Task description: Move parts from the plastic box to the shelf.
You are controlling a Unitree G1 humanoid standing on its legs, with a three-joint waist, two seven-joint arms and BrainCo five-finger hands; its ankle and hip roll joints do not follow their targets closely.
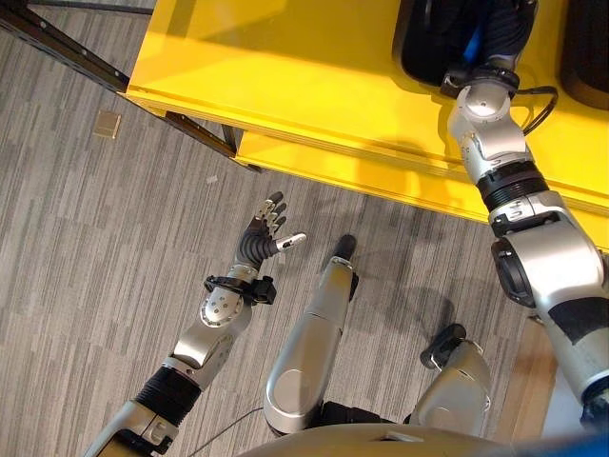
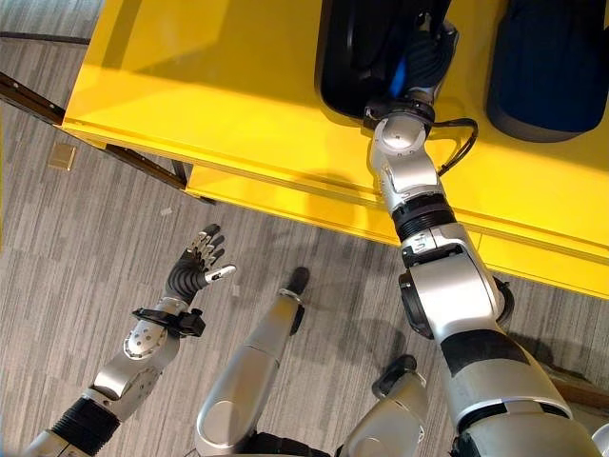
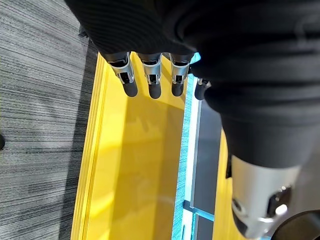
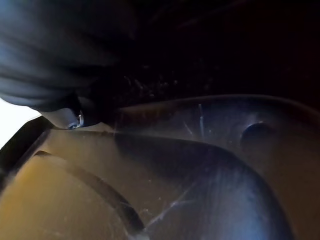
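Note:
A black plastic box [image 2: 352, 57] stands on the yellow surface [image 1: 285, 67] at the back. My right hand [image 2: 423, 59] is held nearly level at the right side of this box, its dark ribbed cover at the rim. The right wrist view looks along the box's dark, scratched inner wall [image 4: 210, 165], and I cannot make out any part there. My left hand [image 1: 266, 231] hangs over the grey floor in front of the yellow surface, open and holding nothing. Its straight fingers [image 3: 150, 82] point toward the yellow edge.
A second dark container [image 2: 552, 67] stands to the right of the black box. Dark metal frame bars [image 1: 57, 48] run under the yellow surface at the left. A small tan square [image 1: 108, 124] lies on the striped grey floor.

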